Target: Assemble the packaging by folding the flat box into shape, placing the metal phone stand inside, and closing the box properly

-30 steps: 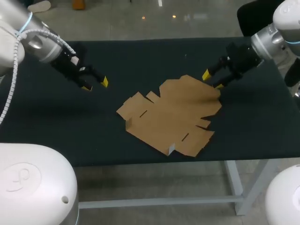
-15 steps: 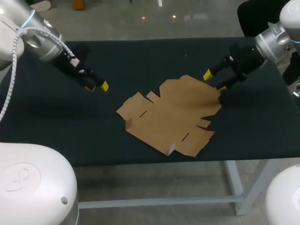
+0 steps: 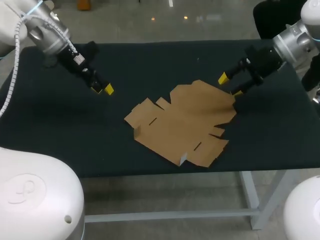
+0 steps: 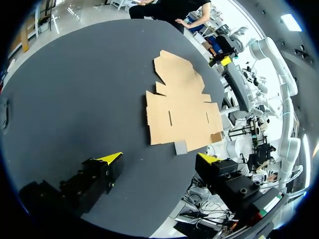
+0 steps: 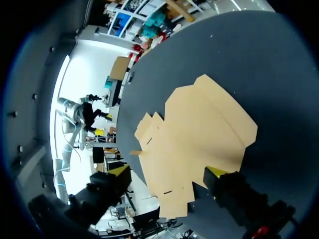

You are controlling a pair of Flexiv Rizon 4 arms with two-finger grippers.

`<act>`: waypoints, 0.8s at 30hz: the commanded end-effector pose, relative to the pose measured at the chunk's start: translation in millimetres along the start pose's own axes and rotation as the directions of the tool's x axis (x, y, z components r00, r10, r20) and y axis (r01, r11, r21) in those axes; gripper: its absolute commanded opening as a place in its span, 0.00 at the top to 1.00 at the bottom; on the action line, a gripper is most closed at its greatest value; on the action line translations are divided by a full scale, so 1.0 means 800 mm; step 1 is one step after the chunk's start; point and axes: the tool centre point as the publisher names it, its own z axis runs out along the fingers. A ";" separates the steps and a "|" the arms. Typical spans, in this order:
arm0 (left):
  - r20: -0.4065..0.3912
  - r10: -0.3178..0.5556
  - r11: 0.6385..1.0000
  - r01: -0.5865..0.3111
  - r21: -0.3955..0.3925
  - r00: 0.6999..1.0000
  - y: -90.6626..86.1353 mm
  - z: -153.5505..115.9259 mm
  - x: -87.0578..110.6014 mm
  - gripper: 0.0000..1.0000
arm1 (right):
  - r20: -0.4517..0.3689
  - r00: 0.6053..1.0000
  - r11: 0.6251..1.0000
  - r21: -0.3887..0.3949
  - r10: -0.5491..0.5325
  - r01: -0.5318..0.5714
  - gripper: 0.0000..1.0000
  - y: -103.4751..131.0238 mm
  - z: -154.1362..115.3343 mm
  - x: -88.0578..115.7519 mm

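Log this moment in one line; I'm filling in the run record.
flat box: unfolded on table | left gripper: open, empty | right gripper: open, empty, near box edge

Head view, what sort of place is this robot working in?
Probably a robotics lab workbench: a dark-covered table, a flat cardboard box lying unfolded on it, and the left gripper and right gripper poised open above, holding nothing.

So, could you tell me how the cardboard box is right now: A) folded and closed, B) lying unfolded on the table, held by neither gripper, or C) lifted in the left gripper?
B: the cardboard box lies unfolded on the table, and the left gripper and the right gripper are both open, clamping nothing.
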 end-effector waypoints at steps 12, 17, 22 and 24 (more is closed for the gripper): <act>-0.026 0.041 0.999 -0.042 -0.026 0.999 -0.019 0.014 -0.032 0.00 | 0.026 0.998 0.993 -0.108 0.055 -0.052 0.00 -0.011 -0.014 -0.001; -0.065 0.063 0.997 -0.065 -0.034 0.996 -0.030 0.026 -0.052 0.00 | 0.039 0.996 0.986 -0.150 0.082 -0.075 0.00 -0.021 -0.021 -0.002; -0.088 0.082 0.995 -0.087 -0.051 0.993 -0.039 0.040 -0.063 0.00 | 0.044 0.994 0.979 -0.183 0.098 -0.089 0.00 -0.028 -0.023 -0.004; -0.091 0.084 0.994 -0.090 -0.058 0.992 -0.043 0.045 -0.064 0.00 | 0.038 0.994 0.977 -0.193 0.102 -0.093 0.00 -0.030 -0.025 -0.006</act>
